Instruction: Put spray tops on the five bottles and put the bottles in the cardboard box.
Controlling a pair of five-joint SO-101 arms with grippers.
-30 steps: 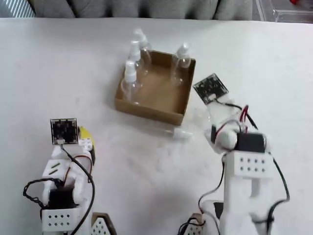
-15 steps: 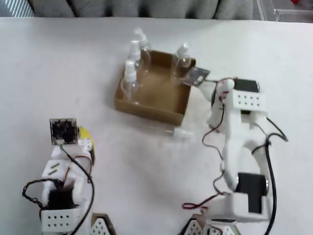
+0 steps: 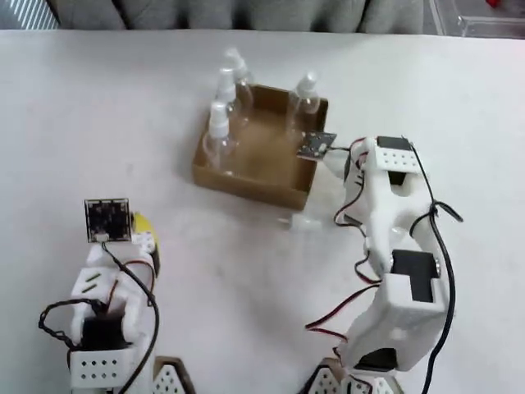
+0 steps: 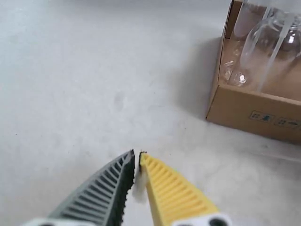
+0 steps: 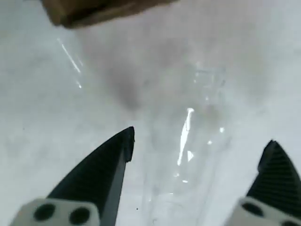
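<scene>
The cardboard box [image 3: 289, 197] sits mid-table. Capped clear bottles stand in it: one at its left side [image 3: 219, 135], one at its far right corner [image 3: 304, 98], and two [image 3: 231, 80] at its far left corner. A loose white spray top [image 3: 301, 222] lies on the table in front of the box. My right arm [image 3: 385, 168] stretches out beside the box's right side. Its gripper [image 5: 201, 137] is open, straddling an uncapped clear bottle [image 5: 186, 141] that lies on the table. My left gripper [image 4: 137, 159] is shut and empty, low over the table at the near left.
The box's near wall [image 4: 254, 113] stands ahead and to the right of my left gripper. Loose cables [image 3: 353, 213] hang off the right arm near the spray top. Bare white table [image 3: 107, 115] spreads to the left of the box.
My right arm has swung forward from the near right to the box's right side, bringing its open gripper down over the lying bottle. The left arm has kept still.
</scene>
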